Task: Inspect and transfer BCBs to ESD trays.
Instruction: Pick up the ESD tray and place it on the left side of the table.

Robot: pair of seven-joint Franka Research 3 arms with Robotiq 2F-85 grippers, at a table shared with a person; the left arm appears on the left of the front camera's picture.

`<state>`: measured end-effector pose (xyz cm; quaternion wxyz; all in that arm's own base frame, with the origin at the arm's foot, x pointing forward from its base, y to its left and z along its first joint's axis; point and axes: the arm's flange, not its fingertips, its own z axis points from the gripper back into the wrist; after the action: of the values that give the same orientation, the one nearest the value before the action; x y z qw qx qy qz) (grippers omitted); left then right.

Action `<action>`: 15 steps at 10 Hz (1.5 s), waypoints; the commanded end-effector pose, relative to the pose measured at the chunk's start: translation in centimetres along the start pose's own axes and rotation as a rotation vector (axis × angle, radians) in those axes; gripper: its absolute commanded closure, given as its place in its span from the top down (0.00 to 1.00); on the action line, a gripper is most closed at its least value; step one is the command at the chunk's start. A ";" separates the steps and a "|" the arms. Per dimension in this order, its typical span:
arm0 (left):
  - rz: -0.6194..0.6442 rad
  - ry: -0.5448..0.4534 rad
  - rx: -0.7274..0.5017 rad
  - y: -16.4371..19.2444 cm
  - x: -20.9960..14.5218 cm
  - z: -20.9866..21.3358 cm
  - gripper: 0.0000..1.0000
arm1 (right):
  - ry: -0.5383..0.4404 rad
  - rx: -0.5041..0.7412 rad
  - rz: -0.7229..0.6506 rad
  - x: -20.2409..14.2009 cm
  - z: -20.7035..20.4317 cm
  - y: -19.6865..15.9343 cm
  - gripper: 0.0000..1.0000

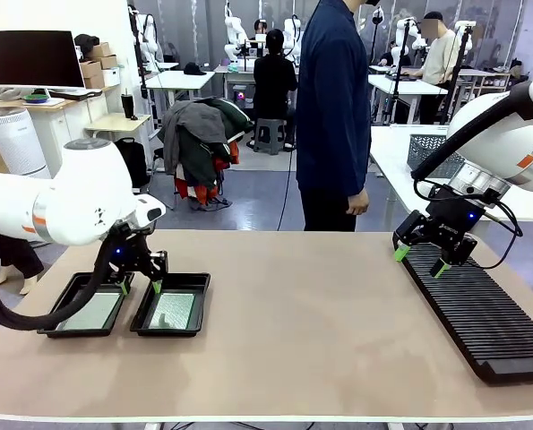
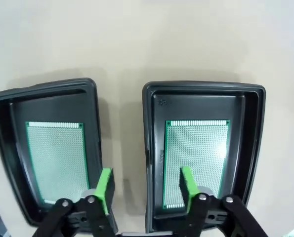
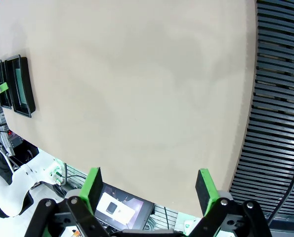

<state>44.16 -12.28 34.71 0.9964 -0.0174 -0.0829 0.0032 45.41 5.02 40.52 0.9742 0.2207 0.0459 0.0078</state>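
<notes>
Two black ESD trays sit side by side at the table's front left, the left tray [image 1: 56, 328] [image 2: 43, 89] and the right tray [image 1: 203, 300] [image 2: 206, 87]. Each holds one flat green BCB: one board [image 1: 91, 312] [image 2: 55, 158] in the left tray, another [image 1: 172, 311] [image 2: 196, 158] in the right. My left gripper [image 1: 141, 285] [image 2: 147, 190] hovers open just above the trays, straddling the gap between them and holding nothing. My right gripper [image 1: 418, 260] [image 3: 149, 191] hangs open and empty over the far end of the long black rack [image 1: 477, 313] [image 3: 275, 123].
A person in dark blue [image 1: 333, 116] stands at the table's far side with hands down. A grey wire basket [image 1: 427, 148] sits on another table behind the right arm. Bare tabletop [image 1: 311, 313] lies between the trays and the rack.
</notes>
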 end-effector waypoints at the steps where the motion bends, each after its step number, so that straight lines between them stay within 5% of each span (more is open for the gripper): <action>1: -0.011 0.006 0.067 -0.8 -0.3 2.2 0.84 | -0.008 -0.001 -0.021 0.1 -0.1 0.2 1.00; 3: -0.031 0.044 0.109 -1.0 -0.5 4.0 1.00 | -0.008 -0.001 -0.021 0.1 -0.1 0.2 1.00; 15: -0.048 0.059 0.092 -0.9 -1.3 6.4 1.00 | -0.008 -0.001 -0.021 0.1 -0.1 0.2 1.00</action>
<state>41.58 -12.95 40.90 0.9980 0.0322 -0.0490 -0.0236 45.41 5.02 40.52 0.9742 0.2207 0.0459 0.0078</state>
